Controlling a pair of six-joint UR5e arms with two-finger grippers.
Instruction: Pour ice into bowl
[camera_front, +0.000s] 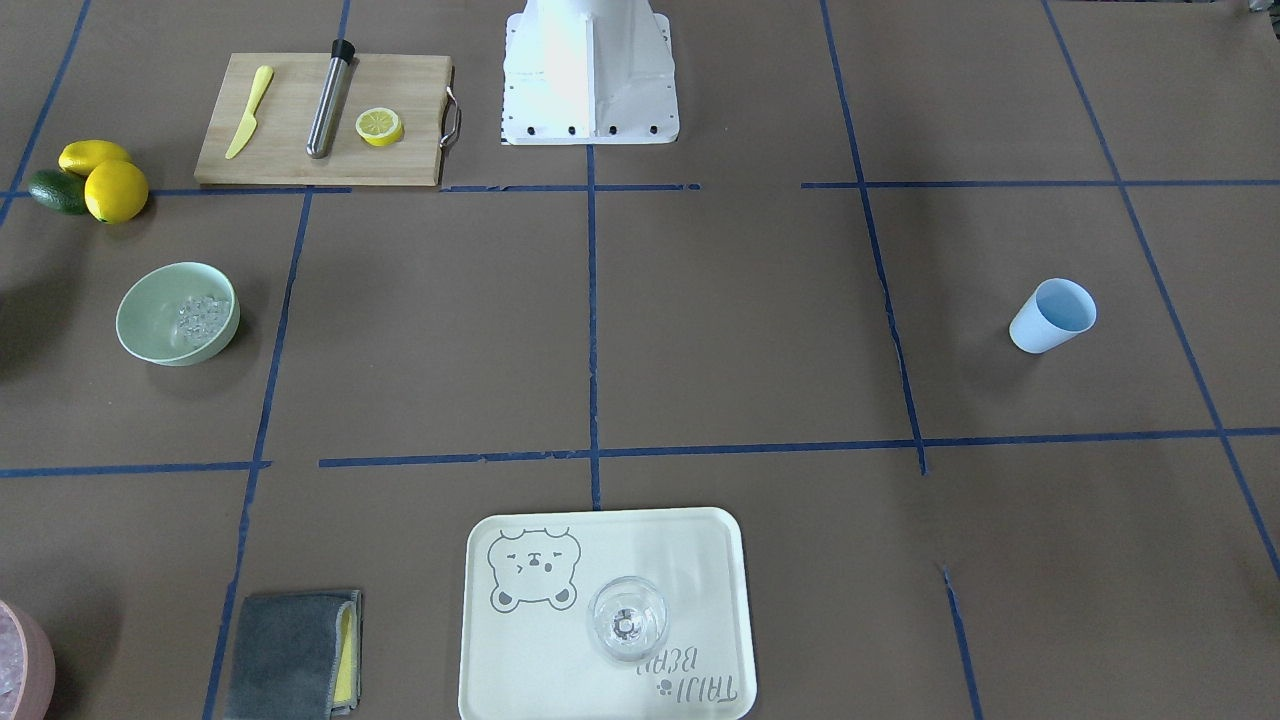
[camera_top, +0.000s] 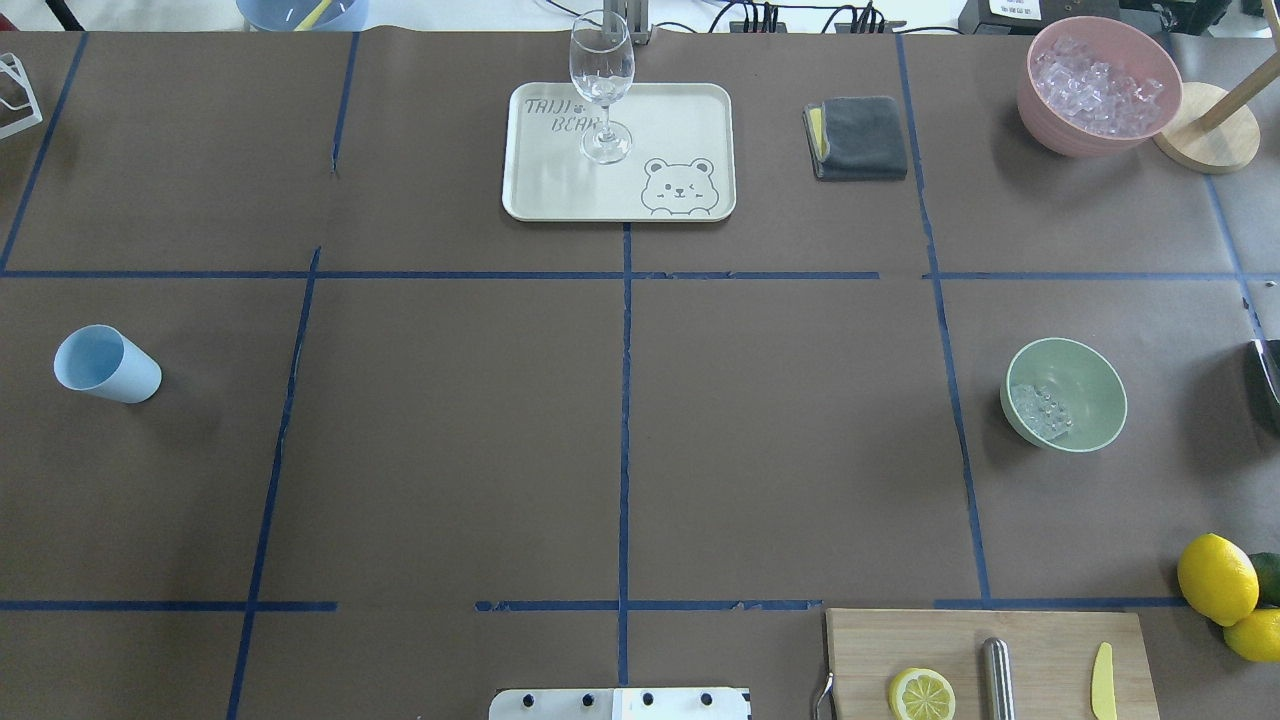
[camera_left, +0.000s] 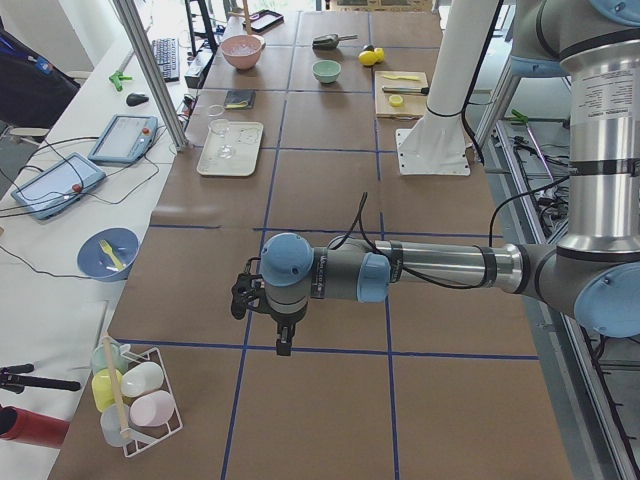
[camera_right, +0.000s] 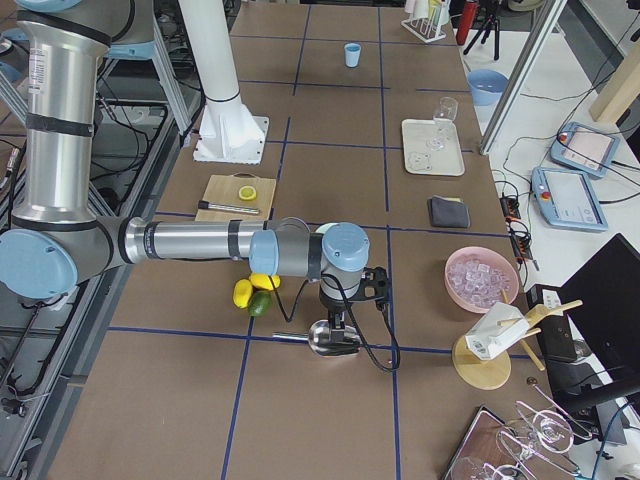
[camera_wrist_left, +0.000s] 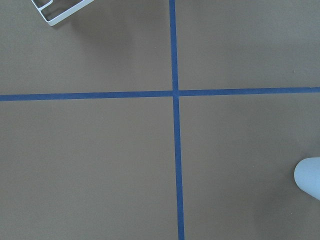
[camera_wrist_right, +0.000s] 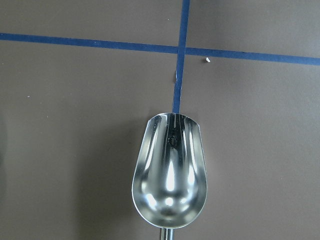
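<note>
Ice (camera_top: 1040, 410) is sitting as a small clear heap inside the mint-green bowl (camera_top: 1085, 385), against the wall nearer the table's middle. The bowl is standing upright on the robot's right half of the table. Left gripper (camera_left: 284, 345): hanging fingers-down over brown paper near a tape crossing. I am seeing it in a side view only, so I cannot tell whether its jaws are apart or together. Right gripper (camera_right: 338, 322): hanging directly above a metal scoop (camera_wrist_right: 170, 175), which is lying hollow-up on the paper. Again I cannot tell how the jaws are standing. Light blue cup (camera_top: 105, 365): standing upright on the left half, well apart from the bowl. Tray (camera_top: 690, 110): carrying an upright wine glass (camera_top: 602, 70) at the far edge. Pink container (camera_top: 1050, 125): holding whitish chunks at the far right corner. Cutting board (camera_top: 1040, 640): bearing a lemon half (camera_top: 921, 694), lying near the robot's base.
</note>
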